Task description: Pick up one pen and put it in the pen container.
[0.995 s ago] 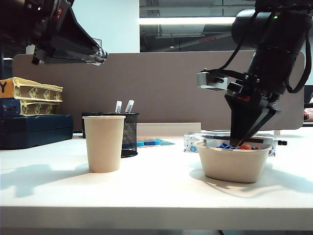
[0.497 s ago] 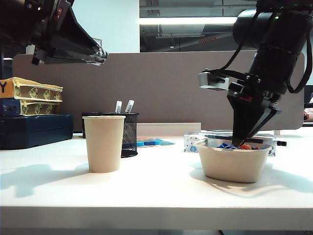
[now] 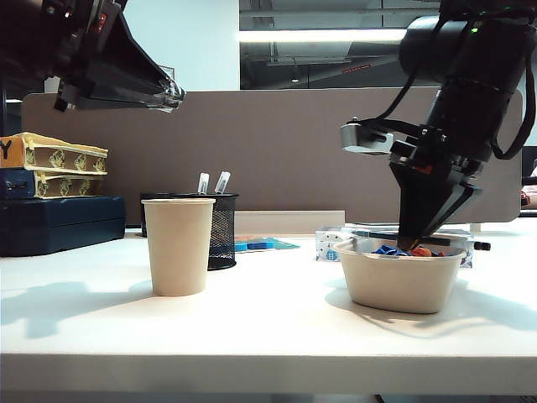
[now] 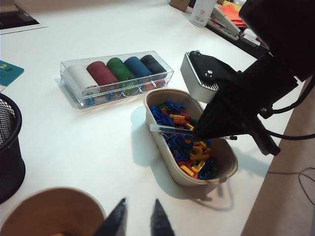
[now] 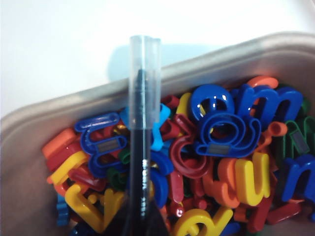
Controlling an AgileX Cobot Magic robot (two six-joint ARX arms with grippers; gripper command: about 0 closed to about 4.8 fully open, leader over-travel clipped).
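Observation:
The pen (image 5: 142, 123) lies across the beige bowl (image 5: 59, 110), which is full of coloured plastic letters; its clear capped end rests over the rim. My right gripper (image 5: 142, 216) reaches down into the bowl, its dark fingers pressed against both sides of the pen's barrel. In the left wrist view the same pen (image 4: 170, 129) spans the bowl under the right gripper (image 4: 199, 132). The pen container (image 3: 222, 231), a black mesh cup, stands behind the paper cup with two pale pen ends sticking out. My left gripper (image 3: 172, 92) hangs high at the left, open and empty (image 4: 139, 209).
A beige paper cup (image 3: 178, 245) stands in front of the mesh cup. A clear case of coloured spools (image 4: 118, 76) lies behind the bowl (image 3: 401, 281). Stacked blue and yellow boxes (image 3: 59, 210) sit at far left. A grey partition closes the back.
The right gripper's fingers have drawn together around the pen in the bowl. Neither arm has otherwise moved, and the pen still lies across the bowl.

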